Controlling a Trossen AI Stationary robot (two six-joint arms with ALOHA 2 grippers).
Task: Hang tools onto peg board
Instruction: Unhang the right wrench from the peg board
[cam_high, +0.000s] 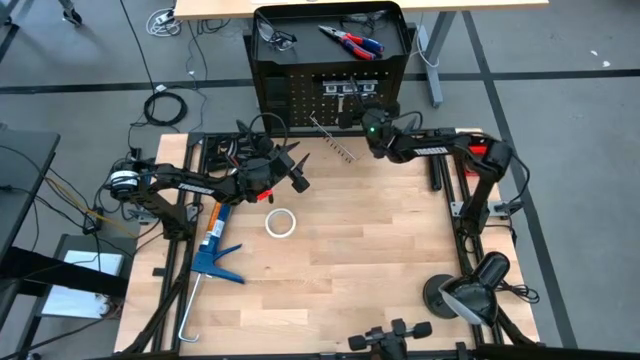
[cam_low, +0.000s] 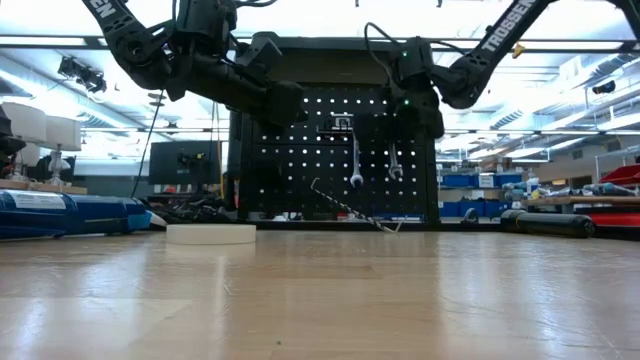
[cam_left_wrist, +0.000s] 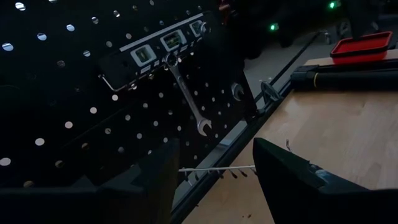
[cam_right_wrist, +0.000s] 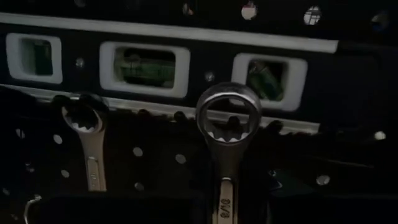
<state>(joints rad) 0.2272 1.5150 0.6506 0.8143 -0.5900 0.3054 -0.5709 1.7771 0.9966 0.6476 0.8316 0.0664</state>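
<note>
The peg board (cam_high: 300, 95) stands upright at the table's far edge. A black-and-silver bar (cam_right_wrist: 168, 65) hangs on its face. Below the bar one silver wrench (cam_right_wrist: 90, 143) hangs by its ring end from a peg. Beside it is a second wrench (cam_right_wrist: 227, 124), also with its ring at a peg, and my right gripper (cam_high: 352, 112) is shut on it, pointing level at the board. Red-and-blue pliers (cam_high: 350, 40) and safety glasses (cam_high: 278, 38) lie in the board's top tray. My left gripper (cam_high: 298, 172) hovers open and holding nothing, left of the board's front. My right gripper holds the second wrench by its shaft (cam_right_wrist: 224, 202), below the ring end, pinched between the two fingers. The fingers come level from the table's near side and lie across the shaft. The wrench stands upright against the board, its ring (cam_right_wrist: 227, 102) around a peg.
A thin wire rod with prongs (cam_high: 335, 140) leans against the board's foot. A white tape roll (cam_high: 280, 222) and a blue caulking gun (cam_high: 215, 250) lie on the table's left half. A lamp (cam_high: 470, 295) sits at the near right corner. Bare wood spans the middle.
</note>
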